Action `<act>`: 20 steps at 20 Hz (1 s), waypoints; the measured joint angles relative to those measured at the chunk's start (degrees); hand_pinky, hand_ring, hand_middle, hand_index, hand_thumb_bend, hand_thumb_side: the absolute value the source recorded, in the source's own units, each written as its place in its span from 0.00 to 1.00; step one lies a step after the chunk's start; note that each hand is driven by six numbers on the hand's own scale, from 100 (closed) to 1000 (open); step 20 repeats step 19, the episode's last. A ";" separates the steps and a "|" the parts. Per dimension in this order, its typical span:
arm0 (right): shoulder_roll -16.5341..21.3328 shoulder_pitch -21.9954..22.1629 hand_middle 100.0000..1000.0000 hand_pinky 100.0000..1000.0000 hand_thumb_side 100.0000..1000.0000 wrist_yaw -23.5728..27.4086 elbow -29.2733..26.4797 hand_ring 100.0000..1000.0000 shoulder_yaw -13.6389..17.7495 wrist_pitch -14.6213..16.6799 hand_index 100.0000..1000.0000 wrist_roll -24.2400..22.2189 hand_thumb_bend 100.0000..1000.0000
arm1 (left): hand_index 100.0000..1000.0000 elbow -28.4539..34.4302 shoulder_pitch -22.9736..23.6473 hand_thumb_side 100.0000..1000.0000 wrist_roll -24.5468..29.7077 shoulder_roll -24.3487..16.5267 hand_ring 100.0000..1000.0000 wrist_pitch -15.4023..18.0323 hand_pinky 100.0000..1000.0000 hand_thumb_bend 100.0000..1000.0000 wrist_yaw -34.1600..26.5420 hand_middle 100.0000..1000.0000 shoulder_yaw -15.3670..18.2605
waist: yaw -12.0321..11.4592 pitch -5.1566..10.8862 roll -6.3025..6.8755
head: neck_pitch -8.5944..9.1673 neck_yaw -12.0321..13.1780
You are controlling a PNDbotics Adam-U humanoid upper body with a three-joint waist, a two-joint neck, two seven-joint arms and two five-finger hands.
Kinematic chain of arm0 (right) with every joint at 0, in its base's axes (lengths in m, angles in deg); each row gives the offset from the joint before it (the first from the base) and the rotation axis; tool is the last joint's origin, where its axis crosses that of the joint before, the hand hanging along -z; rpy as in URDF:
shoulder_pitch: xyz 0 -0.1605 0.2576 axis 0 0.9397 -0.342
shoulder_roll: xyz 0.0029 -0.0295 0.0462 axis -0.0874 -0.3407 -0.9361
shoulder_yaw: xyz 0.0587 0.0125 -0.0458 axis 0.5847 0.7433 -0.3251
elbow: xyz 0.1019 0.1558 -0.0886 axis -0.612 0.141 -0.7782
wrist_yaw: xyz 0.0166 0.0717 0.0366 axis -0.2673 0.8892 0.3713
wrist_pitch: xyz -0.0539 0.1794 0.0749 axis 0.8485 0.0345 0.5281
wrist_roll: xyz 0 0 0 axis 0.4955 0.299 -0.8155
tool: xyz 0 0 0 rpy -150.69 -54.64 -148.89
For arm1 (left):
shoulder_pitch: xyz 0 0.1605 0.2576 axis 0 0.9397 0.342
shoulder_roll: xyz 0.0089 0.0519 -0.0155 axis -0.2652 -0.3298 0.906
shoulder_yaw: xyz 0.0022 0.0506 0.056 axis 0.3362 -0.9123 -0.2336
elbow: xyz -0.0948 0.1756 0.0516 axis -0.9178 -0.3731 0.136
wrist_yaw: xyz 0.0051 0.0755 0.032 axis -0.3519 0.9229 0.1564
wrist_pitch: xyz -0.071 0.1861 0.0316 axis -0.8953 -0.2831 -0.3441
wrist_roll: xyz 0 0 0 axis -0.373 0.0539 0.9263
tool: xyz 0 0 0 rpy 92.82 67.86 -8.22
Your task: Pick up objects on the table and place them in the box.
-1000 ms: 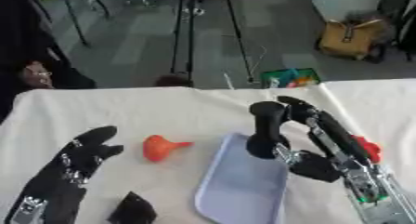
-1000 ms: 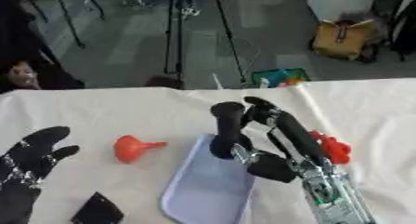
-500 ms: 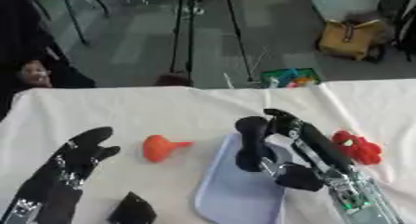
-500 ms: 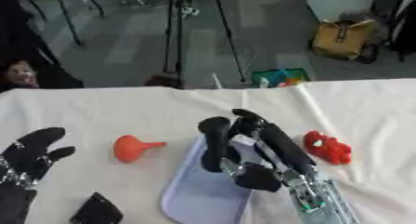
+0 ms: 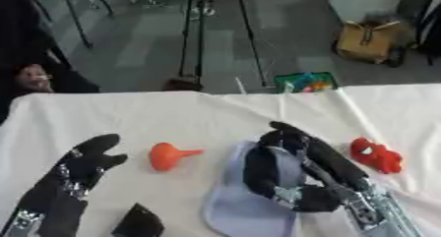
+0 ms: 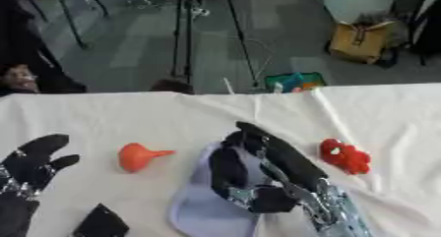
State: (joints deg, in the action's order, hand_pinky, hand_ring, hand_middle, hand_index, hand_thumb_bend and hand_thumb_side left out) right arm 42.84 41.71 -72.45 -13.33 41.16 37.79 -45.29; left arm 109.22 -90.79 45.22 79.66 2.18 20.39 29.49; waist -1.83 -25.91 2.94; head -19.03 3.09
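Box (image 5: pixel 231 209), a shallow lavender tray, sits centre-front on the white-clothed tabletop (image 5: pixel 120 118). Right hand (image 5: pixel 289 169) hangs over it, fingers curled, nothing visibly pinched. Red toy (image 5: pixel 375 155) lies just right of that hand, orange funnel-shaped piece (image 5: pixel 167 155) left of the box, black object (image 5: pixel 138 223) at the front edge. Left hand (image 5: pixel 73 174) hovers lower left, fingers relaxed and slightly spread.

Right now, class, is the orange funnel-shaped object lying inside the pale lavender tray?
No, the orange funnel-shaped object lies on the white cloth to the left of the pale lavender tray, apart from it.
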 measured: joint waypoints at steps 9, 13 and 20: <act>0.55 1.65 0.70 0.84 0.93 6.24 -8.28 1.00 1.40 -3.47 0.79 1.17 0.42 | 0.78 0.00 0.00 1.00 -0.16 0.00 0.96 0.10 0.88 0.04 -0.12 0.86 0.02 | 0.88 0.02 0.29 | -0.05 0.74; 2.16 3.88 0.67 0.84 0.92 11.17 -16.38 1.00 3.60 -7.25 0.78 2.69 0.39 | 0.78 0.00 0.00 1.00 -0.44 0.00 0.96 0.22 0.88 0.04 -0.08 0.86 0.05 | 1.68 0.02 0.58 | -0.06 1.51; 4.43 7.48 0.64 0.83 0.91 13.34 -24.57 0.99 7.74 -12.21 0.76 4.60 0.37 | 0.78 0.00 0.00 1.00 -0.78 0.00 0.96 0.46 0.88 0.03 0.37 0.86 0.28 | 2.75 0.00 1.14 | -0.08 2.82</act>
